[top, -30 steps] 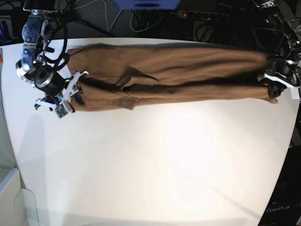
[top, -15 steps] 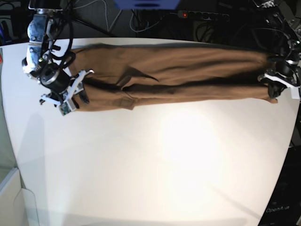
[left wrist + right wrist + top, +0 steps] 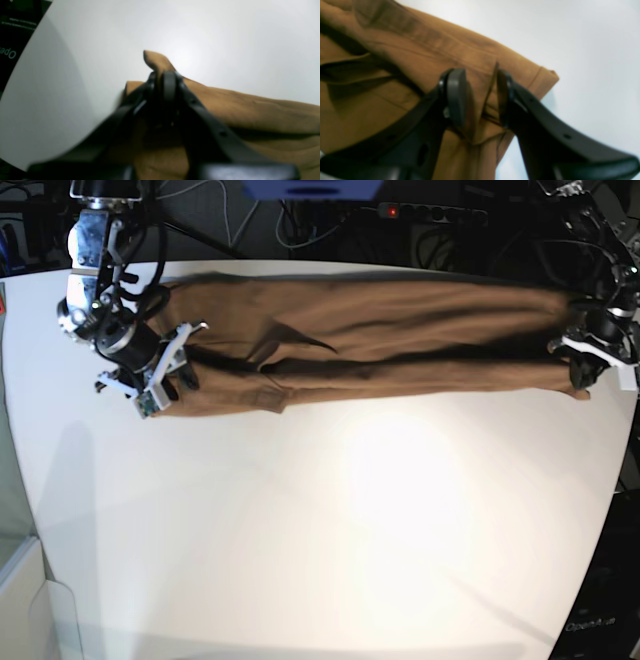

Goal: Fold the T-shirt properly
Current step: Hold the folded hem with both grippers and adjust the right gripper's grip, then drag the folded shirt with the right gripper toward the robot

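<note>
Stretching along the counter's [image 3: 300, 560] far edge, the T-shirt [image 3: 380, 330] needs even tension: left gripper [image 3: 162, 80] jaws pinch one end, right gripper [image 3: 480, 97] jaws straddle a fold, part-spread, so close first.

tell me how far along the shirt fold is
Done: the shirt lies folded lengthwise into a long band on the table. In hand: the left gripper is shut on one end; the right gripper straddles the other, jaws apart. Left: folding end to end.
</note>
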Available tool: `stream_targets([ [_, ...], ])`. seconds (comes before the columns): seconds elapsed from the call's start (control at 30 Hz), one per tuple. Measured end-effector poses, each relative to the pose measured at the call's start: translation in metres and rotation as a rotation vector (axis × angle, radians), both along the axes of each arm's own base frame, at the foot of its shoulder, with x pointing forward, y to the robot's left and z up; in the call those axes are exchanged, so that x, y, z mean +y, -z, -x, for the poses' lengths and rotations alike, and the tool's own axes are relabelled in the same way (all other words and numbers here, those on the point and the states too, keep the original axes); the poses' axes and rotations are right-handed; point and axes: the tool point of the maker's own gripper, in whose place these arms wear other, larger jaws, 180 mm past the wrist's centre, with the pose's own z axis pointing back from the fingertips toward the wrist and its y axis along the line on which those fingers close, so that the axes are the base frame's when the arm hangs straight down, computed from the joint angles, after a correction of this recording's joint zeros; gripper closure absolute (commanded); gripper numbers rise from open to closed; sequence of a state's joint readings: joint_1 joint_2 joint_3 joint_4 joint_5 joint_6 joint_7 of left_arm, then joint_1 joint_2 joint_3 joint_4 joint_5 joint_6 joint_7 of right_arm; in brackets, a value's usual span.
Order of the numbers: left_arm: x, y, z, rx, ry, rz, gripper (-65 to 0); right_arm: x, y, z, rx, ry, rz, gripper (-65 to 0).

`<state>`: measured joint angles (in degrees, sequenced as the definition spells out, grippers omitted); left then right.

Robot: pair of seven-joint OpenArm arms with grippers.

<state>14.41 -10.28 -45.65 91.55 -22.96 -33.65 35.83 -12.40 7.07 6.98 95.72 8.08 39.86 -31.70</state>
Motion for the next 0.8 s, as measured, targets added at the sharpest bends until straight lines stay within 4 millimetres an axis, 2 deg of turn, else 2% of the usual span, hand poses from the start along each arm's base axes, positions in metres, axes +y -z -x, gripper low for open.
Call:
stream_targets([
  [0.17, 0.0, 0.0, 0.0, 0.0, 0.0, 0.0, -3.3, -0.001, 0.016, 0.005, 0.048, 0.011, -0.018, -21.3],
  [0.4, 0.0, 0.0, 0.0, 0.0, 0.0, 0.0, -3.3, 0.002, 0.018, 0.006, 0.053, 0.004, -0.021, -20.3],
  [0.43, 0.0, 0.0, 0.0, 0.0, 0.0, 0.0, -3.3, 0.005, 0.019, 0.006, 0.056, -0.009, -0.02, -18.3],
  [0.53, 0.0, 0.0, 0.0, -0.001, 0.0, 0.0, -3.3, 0.017, 0.02, 0.008, 0.062, -0.062, -0.015, -5.5],
  [0.57, 0.0, 0.0, 0.0, -0.001, 0.0, 0.0, -3.3, 0.021, 0.021, 0.009, 0.065, -0.082, -0.012, -3.3],
  [0.7, 0.0, 0.0, 0.0, 0.0, 0.0, 0.0, -3.3, 0.033, 0.022, 0.013, 0.068, -0.147, 0.001, -2.3],
  [0.8, 0.0, 0.0, 0.0, 0.0, 0.0, 0.0, -3.3, 0.037, 0.015, 0.009, 0.025, -0.152, -0.025, -2.3],
])
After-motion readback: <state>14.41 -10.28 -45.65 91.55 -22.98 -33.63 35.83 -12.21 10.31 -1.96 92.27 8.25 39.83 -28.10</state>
